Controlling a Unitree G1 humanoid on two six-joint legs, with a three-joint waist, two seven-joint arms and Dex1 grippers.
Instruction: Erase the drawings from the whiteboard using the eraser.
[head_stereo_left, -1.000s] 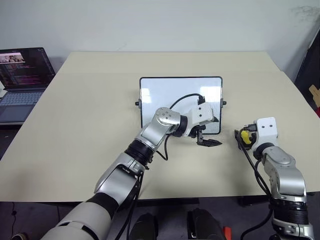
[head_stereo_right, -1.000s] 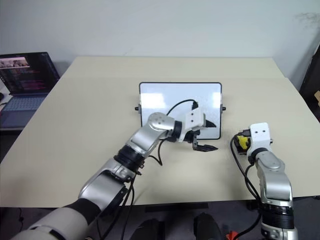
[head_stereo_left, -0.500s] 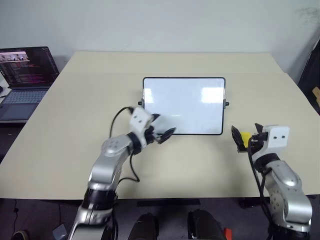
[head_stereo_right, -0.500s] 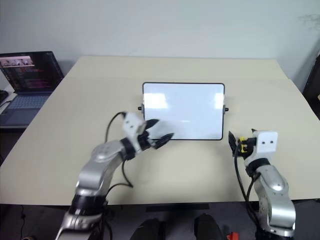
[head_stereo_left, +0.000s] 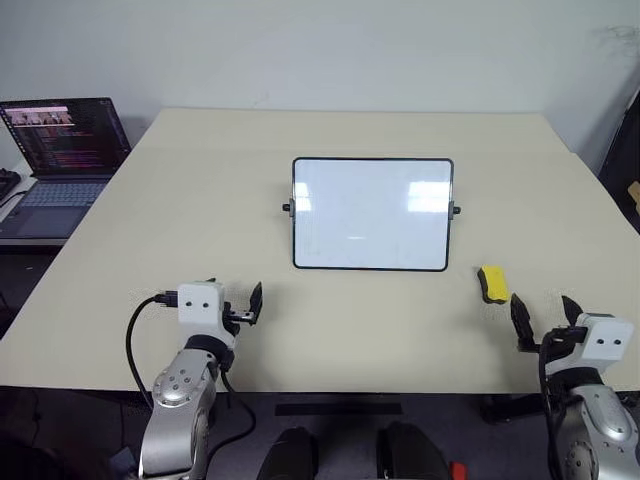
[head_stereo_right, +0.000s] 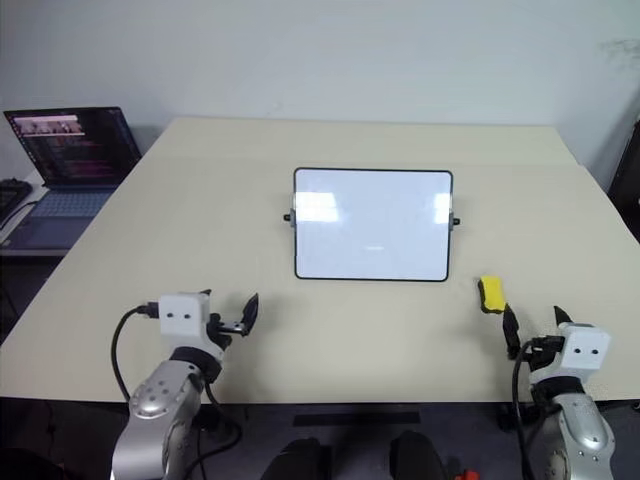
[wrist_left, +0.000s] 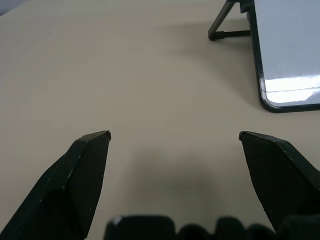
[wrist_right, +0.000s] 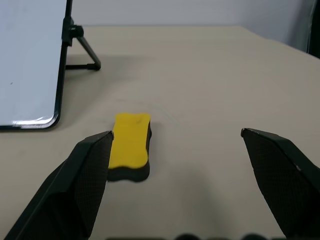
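Here the whiteboard (head_stereo_left: 372, 213) stands propped near the middle of the beige counter (head_stereo_left: 150, 220), its glossy white face tilted back on a thin black frame with rounded corners and a small black knob on each side. In the wrist views a black folding leg shows behind its edge. The face looks blank, with only pale reflections of light; the drawings cannot be made out on it.

The eraser (head_stereo_left: 492, 283), a small yellow oblong block with a dark underside, lies flat on the counter just beyond the board's lower right corner, near it but not touching. It lies lengthwise, pointing away from the counter's near edge.

The right gripper (head_stereo_left: 545, 319) sits low at the near right of the counter, a little short of the eraser and apart from it. Its two black fingers are spread wide with nothing between them; in the right wrist view the eraser lies ahead, closer to one finger than the other.

The left gripper (wrist_left: 174, 136) is at the near left of the counter, well apart from the board, its fingers also spread wide and empty over bare counter.

A laptop (head_stereo_left: 62, 150) with a lit dark screen stands off the far left corner
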